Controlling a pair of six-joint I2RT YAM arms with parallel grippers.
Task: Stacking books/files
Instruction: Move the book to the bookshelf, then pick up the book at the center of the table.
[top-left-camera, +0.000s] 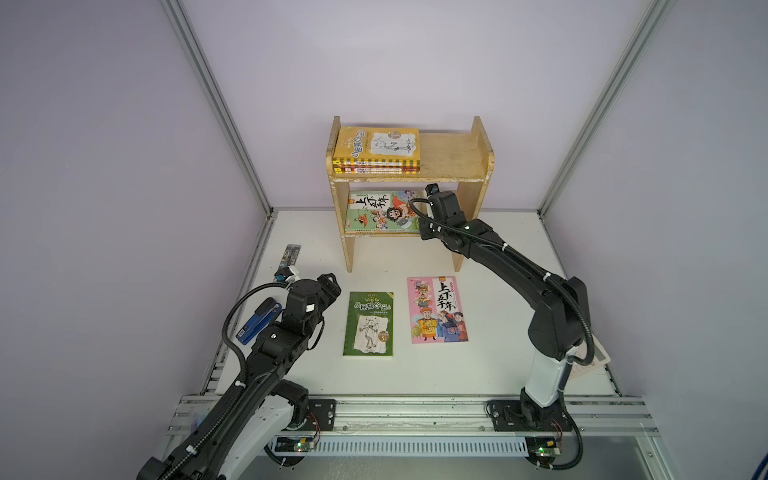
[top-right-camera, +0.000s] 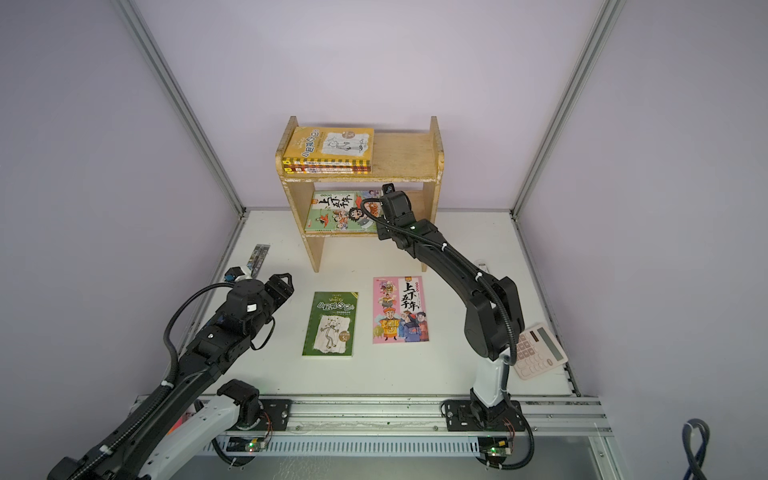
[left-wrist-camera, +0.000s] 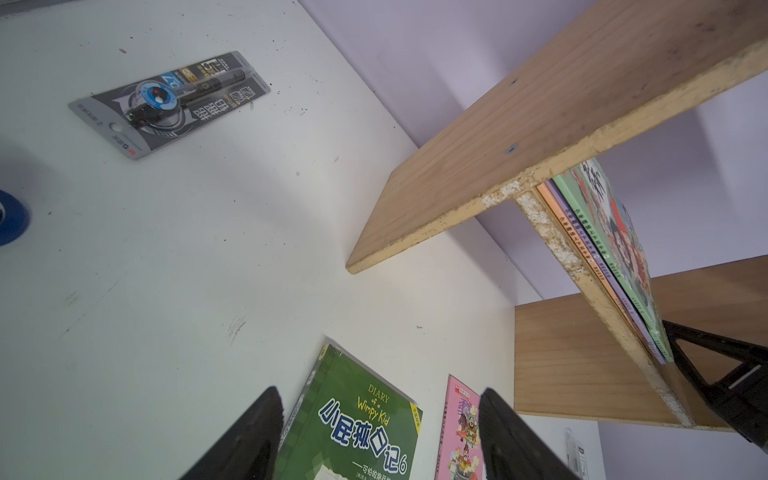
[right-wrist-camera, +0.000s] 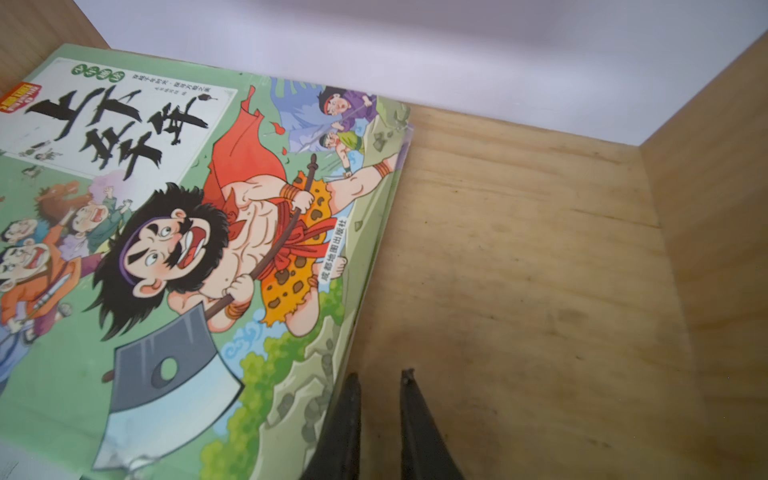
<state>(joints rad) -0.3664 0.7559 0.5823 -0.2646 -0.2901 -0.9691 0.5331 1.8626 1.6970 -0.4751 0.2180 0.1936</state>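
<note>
Looking down on a white table (top-left-camera: 374, 374), we see a small wooden shelf unit (top-left-camera: 453, 160) at the back, with two boards. On the upper board lies a pile of thicker paperbacks, a yellow sketch-cover book (top-left-camera: 378, 145) on top, pushed to the left side. On the lower board lies a pile of thin cartoon books, a green cartoon book (right-wrist-camera: 187, 249) uppermost, also to the left. This leaves bare wood at the right of each board.

The right gripper (right-wrist-camera: 380, 374) reaches into that bare space on the lower board, just beside the right edge of the thin pile. Its fingers stand a narrow gap apart with nothing between them. We judge it has room there to square the pile or pull clear.

Two books lie flat on the table in front of the shelf, side by side but apart: a green sketch-cover book (top-left-camera: 368, 324) and a pink cartoon book (top-left-camera: 437, 309). By their covers, each seems meant for a different pile. The left gripper (left-wrist-camera: 379, 392) hovers near the green one's far left corner, fingers spread wide and empty, seemingly placed to pick it up.

A blue stapler (top-left-camera: 257, 318), a pen pack (left-wrist-camera: 170, 99) and a calculator (top-right-camera: 540, 349) lie at the table's edges.
</note>
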